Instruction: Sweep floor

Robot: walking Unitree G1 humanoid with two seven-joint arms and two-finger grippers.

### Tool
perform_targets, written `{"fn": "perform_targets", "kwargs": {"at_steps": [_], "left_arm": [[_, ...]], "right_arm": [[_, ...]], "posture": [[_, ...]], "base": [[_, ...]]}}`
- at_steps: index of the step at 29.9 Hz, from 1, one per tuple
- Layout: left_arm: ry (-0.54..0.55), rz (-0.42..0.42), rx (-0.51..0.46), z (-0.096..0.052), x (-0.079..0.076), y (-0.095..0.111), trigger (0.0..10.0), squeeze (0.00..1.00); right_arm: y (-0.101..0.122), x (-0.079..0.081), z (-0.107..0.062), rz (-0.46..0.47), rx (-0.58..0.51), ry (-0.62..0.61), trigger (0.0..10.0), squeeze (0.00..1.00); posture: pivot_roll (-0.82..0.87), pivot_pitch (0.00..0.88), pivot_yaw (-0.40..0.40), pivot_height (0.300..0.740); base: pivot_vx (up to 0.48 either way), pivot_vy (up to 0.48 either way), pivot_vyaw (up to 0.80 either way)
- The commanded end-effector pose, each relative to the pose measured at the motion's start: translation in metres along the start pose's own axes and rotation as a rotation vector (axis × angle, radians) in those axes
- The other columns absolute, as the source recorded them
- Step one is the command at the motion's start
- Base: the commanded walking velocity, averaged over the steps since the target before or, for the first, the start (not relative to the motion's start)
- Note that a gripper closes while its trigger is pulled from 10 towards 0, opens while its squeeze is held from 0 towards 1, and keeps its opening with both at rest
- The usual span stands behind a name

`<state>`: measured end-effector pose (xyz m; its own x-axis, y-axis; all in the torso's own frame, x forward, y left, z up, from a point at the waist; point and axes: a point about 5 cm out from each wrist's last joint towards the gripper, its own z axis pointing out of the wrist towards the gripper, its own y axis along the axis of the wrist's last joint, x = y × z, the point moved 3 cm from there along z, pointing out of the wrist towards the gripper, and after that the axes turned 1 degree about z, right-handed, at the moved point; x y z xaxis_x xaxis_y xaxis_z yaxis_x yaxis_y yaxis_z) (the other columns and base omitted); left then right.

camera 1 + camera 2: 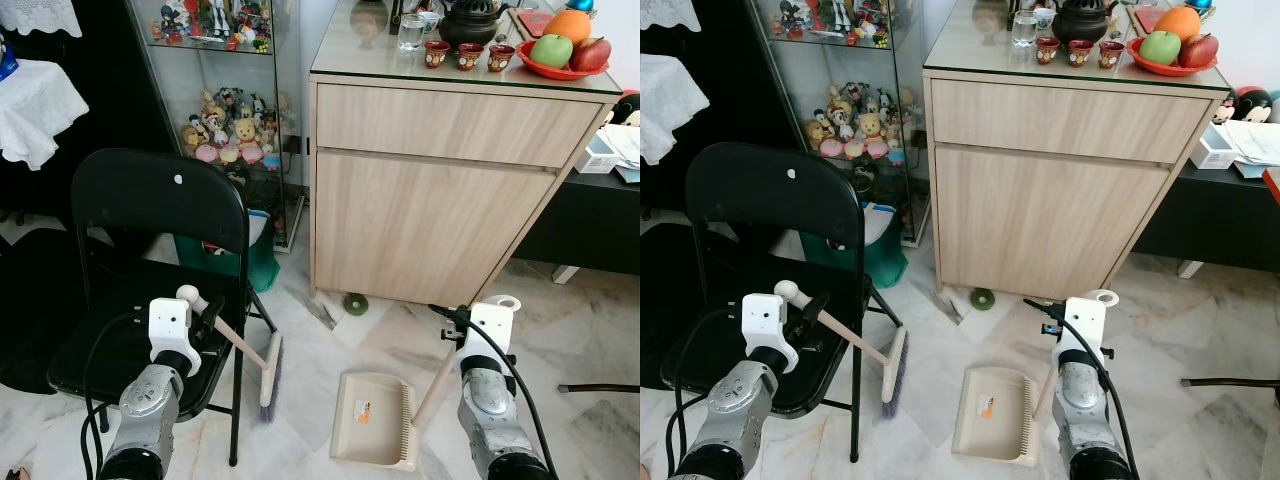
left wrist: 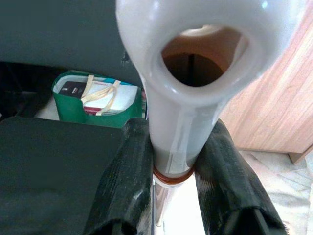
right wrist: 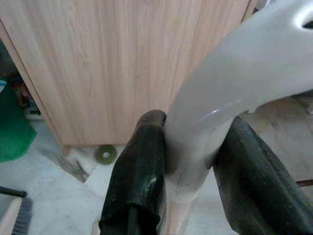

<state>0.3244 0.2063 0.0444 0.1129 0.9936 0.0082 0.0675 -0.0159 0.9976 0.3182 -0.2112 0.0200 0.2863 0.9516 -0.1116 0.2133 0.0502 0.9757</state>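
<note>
1. On the left, a black folding chair (image 1: 160, 215) with a smooth padded seat is standing on the pale marble floor (image 1: 590, 330), with a green bag (image 1: 262, 262) lying behind it.
2. Over the chair's seat, the left gripper (image 1: 210, 318) is clamping its two ribbed black fingers (image 2: 122, 186) around the glossy white grip of the broom (image 1: 245, 350). The broom's long axis is slanting from that rounded, hollow grip end down and to the right, its wooden stick ending in a purple-bristled head (image 1: 271, 378) touching the floor just beside the chair's front leg.
3. In the near middle, the beige plastic dustpan (image 1: 375, 418) is lying flat on the floor, its toothed edge on the right and its open lip facing left, toward the broom.
4. On the right, the right gripper (image 1: 462, 322) is closing its fingers (image 3: 142, 171) around the dustpan handle's (image 1: 445, 375) white curved top; the wooden handle is leaning down-left into the pan.
5. Farther off, a light woodgrain cabinet (image 1: 440, 190) is carrying fruit (image 1: 565, 45) and small cups (image 1: 468, 55); a green disc (image 1: 355, 303) is lying at its foot.
</note>
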Motion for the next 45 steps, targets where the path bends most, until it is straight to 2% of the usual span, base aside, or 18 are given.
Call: {"fn": "perform_targets", "kwargs": {"at_steps": [1, 5, 11, 12, 13, 14, 26, 31, 37, 45], "left_arm": [[-0.010, 0.029, -0.006, -0.001, 0.001, 0.002, 10.0, 0.00], [-0.013, 0.030, -0.007, 0.000, 0.001, 0.003, 10.0, 0.00], [-0.025, 0.035, -0.009, 0.001, -0.001, 0.003, 10.0, 0.00], [-0.028, 0.036, -0.010, 0.001, -0.002, 0.004, 10.0, 0.00], [-0.028, 0.036, -0.010, 0.001, -0.002, 0.004, 10.0, 0.00], [-0.028, 0.036, -0.011, 0.001, -0.002, 0.004, 10.0, 0.00], [-0.035, 0.034, -0.011, 0.002, -0.003, 0.004, 10.0, 0.00], [-0.035, 0.034, -0.004, 0.001, -0.003, 0.002, 10.0, 0.00], [-0.034, 0.036, -0.003, 0.001, -0.002, 0.003, 10.0, 0.00], [-0.035, 0.036, -0.001, 0.001, -0.002, 0.003, 10.0, 0.00]], "right_arm": [[0.010, -0.004, 0.002, 0.019, -0.050, -0.025, 0.0, 0.00], [0.019, -0.004, 0.003, 0.042, -0.093, -0.026, 0.0, 0.00], [0.021, -0.002, 0.003, 0.055, -0.096, -0.030, 0.0, 0.00], [0.022, -0.002, 0.003, 0.065, -0.099, -0.033, 8.8, 0.00], [0.022, -0.002, 0.003, 0.065, -0.099, -0.033, 8.8, 0.00], [0.024, -0.001, 0.004, 0.080, -0.105, -0.031, 10.0, 0.00], [0.027, 0.000, 0.004, 0.089, -0.110, -0.034, 10.0, 0.00], [0.020, -0.003, 0.003, 0.100, -0.078, -0.042, 10.0, 0.00], [0.011, -0.003, 0.003, 0.164, -0.012, -0.051, 10.0, 0.00], [0.010, -0.002, 0.003, 0.152, -0.008, -0.037, 10.0, 0.00]], "posture": [[-0.05, 0.080, -0.009, 0.740], [-0.05, 0.080, -0.009, 0.740], [-0.05, 0.072, -0.007, 0.740], [-0.05, 0.072, -0.007, 0.740], [-0.05, 0.072, -0.007, 0.740], [-0.05, 0.069, -0.004, 0.740], [-0.06, 0.077, -0.002, 0.740], [-0.06, 0.078, -0.002, 0.740], [-0.05, 0.086, -0.001, 0.740], [-0.05, 0.089, 0.000, 0.740]], "base": [[0.000, 0.000, 0.00], [0.000, 0.000, 0.00], [0.000, 0.000, 0.00], [0.000, 0.000, 0.00], [0.000, 0.000, 0.00], [0.000, 0.000, 0.00], [0.000, 0.000, 0.00], [0.000, 0.000, 0.00], [0.000, 0.000, 0.00], [0.000, 0.000, 0.00]]}}
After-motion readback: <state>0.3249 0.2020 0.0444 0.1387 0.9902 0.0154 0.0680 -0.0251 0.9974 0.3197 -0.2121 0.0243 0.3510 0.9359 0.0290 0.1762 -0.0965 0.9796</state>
